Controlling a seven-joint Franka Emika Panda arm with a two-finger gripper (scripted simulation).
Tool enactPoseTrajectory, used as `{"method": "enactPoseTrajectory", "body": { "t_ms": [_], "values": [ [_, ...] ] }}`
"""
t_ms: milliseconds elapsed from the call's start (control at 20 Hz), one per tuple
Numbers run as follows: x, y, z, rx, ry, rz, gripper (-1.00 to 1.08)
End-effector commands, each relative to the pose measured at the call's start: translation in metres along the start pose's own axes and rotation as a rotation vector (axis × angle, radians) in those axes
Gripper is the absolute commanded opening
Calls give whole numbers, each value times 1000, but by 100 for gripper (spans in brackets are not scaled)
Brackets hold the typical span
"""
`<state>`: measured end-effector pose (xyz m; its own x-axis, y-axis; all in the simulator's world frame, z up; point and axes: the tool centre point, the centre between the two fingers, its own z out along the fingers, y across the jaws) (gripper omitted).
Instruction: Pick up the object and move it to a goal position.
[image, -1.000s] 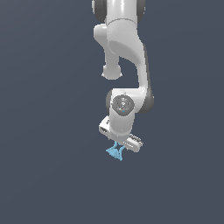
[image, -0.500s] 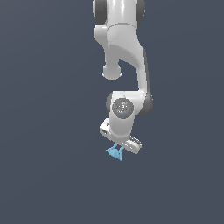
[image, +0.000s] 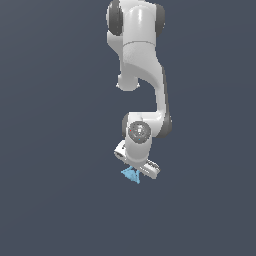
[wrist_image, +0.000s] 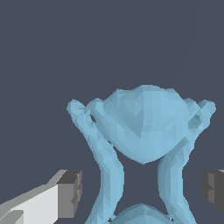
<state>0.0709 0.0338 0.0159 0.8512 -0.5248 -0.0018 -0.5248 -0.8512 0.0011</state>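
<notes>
The object (image: 131, 175) is a small light-blue shape with thin pointed lobes, lying on the dark grey floor just below the white hand in the exterior view. In the wrist view the object (wrist_image: 144, 122) fills the middle, with a rounded body and two thin legs. My gripper (image: 136, 171) is low over it. In the wrist view the gripper (wrist_image: 142, 192) is open, with one grey pad (wrist_image: 72, 192) on each side of the object and a small gap between each pad and the legs. The other pad (wrist_image: 214, 188) is at the picture's edge.
The white arm (image: 145, 65) reaches down from the exterior view's top. The dark grey floor (image: 50, 150) spreads around it with nothing else showing on it.
The wrist and hand have come down a little toward the object. The object has stayed where it was.
</notes>
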Motion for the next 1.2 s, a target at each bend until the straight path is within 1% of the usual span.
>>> {"method": "enactPoseTrajectory", "body": {
  "t_ms": [0,50,700,950,1150],
  "values": [
    [1,-1,0,1,2,0,100],
    [1,-1,0,1,2,0,-100],
    [3,-1,-3,4,5,-1,-100],
    [12,-2,-27,19,28,-9,-100],
    [25,-3,-62,43,62,-22,-100]
  ]
}}
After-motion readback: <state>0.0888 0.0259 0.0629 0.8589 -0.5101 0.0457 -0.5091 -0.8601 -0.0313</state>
